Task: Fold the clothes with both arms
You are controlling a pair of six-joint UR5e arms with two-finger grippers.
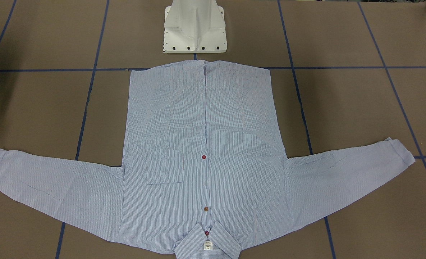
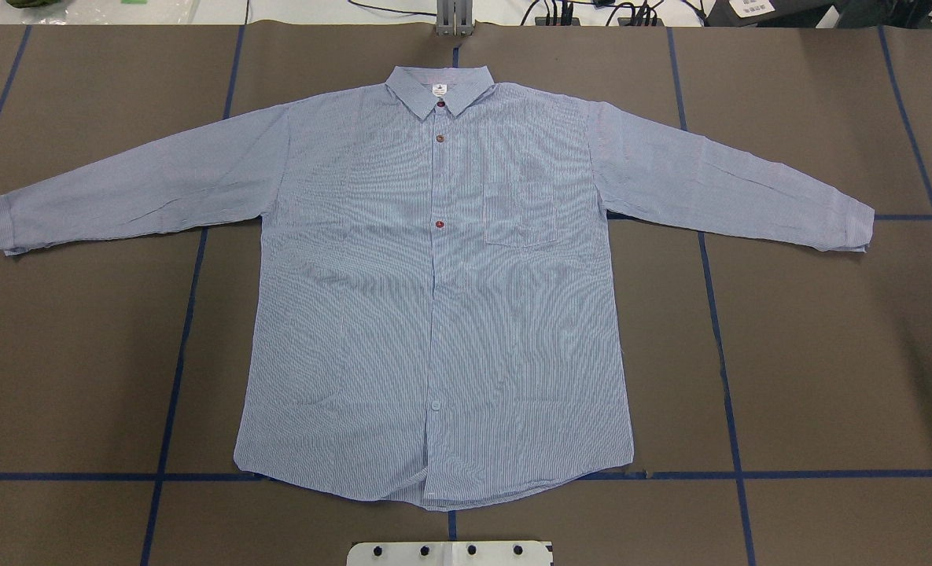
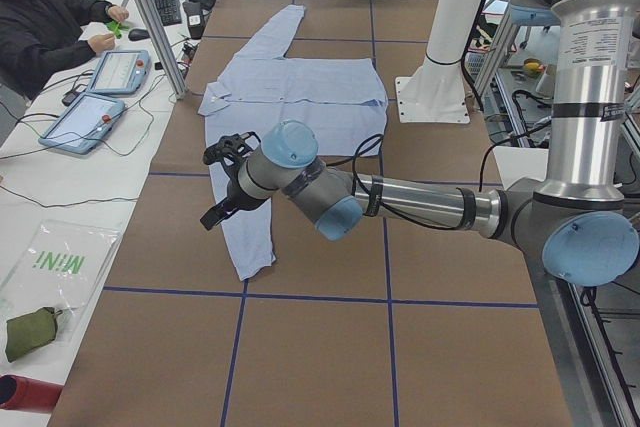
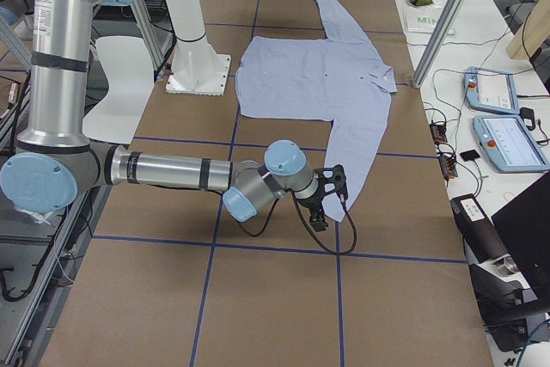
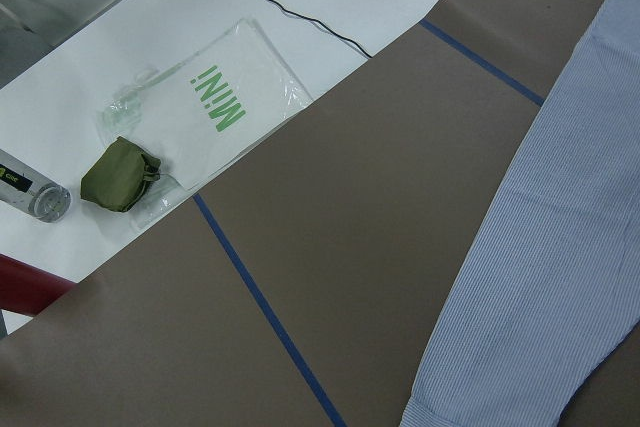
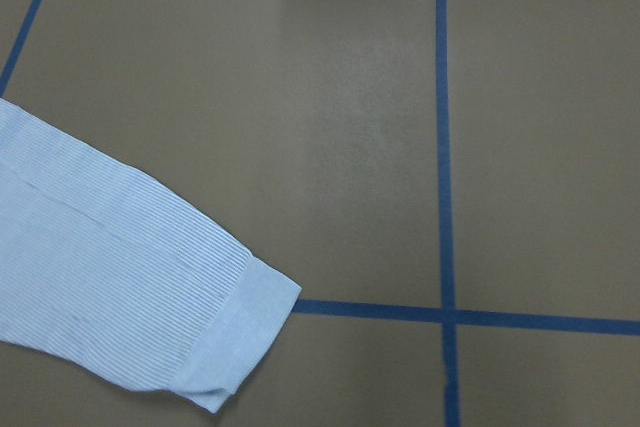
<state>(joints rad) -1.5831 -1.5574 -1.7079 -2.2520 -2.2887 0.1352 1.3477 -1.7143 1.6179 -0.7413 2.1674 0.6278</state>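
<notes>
Clearly, the shirt is lying wholly unfolded, with the left hand and right hand hovering near its sleeves, and I cannot tell whether they are open or closed.

Overhead and front cameras face each other, both looking down on the shirt.
</notes>
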